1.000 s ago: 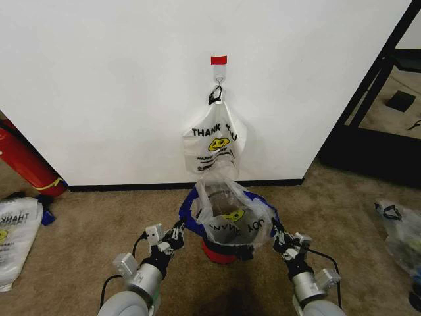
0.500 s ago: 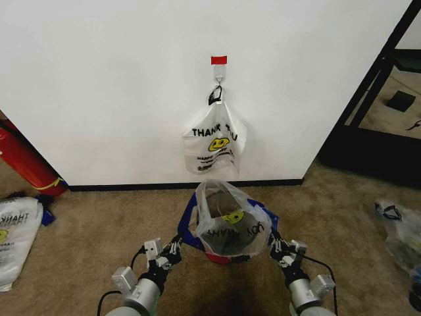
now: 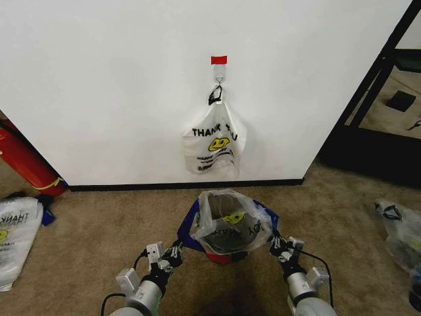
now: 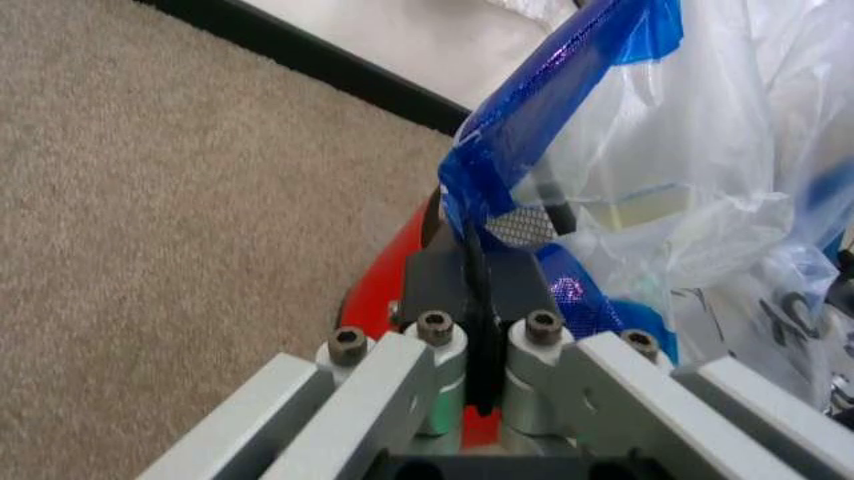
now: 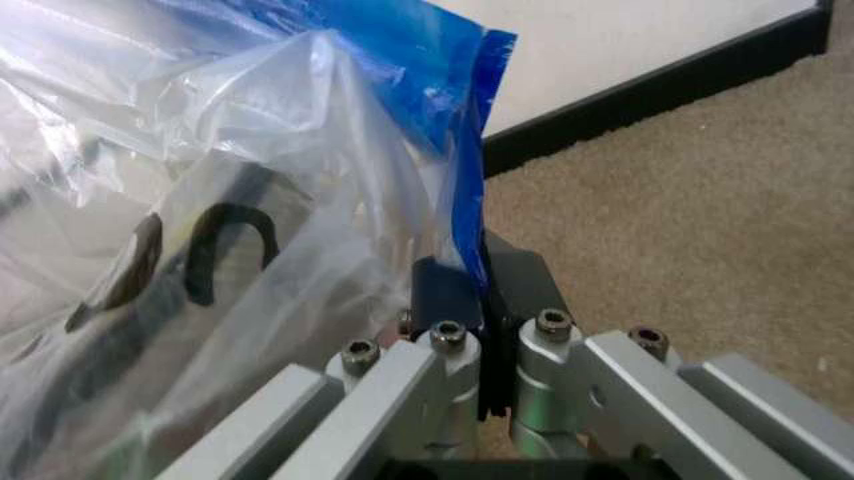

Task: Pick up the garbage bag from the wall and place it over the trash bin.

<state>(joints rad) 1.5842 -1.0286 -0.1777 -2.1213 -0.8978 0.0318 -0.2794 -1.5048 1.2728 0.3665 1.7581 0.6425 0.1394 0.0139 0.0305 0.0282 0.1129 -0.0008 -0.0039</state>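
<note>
Thin crinkled bag (image 3: 228, 228) drapes the round mesh bin (image 3: 222, 253) on beige carpet (image 3: 92, 224); left gripper (image 3: 175, 250) and right gripper (image 3: 274, 246) pinch its blue edges.

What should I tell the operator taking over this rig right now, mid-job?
Left gripper: shut on the garbage bag's blue edge, on the bin's left side.
Right gripper: shut on the opposite blue edge.
The bag is off the wall, spread open and draped over the trash bin, whose red base shows below.
A white THANK YOU bag hangs from the hook; leave it.
Left: seat the bag on the rim, then release both sides.
</note>
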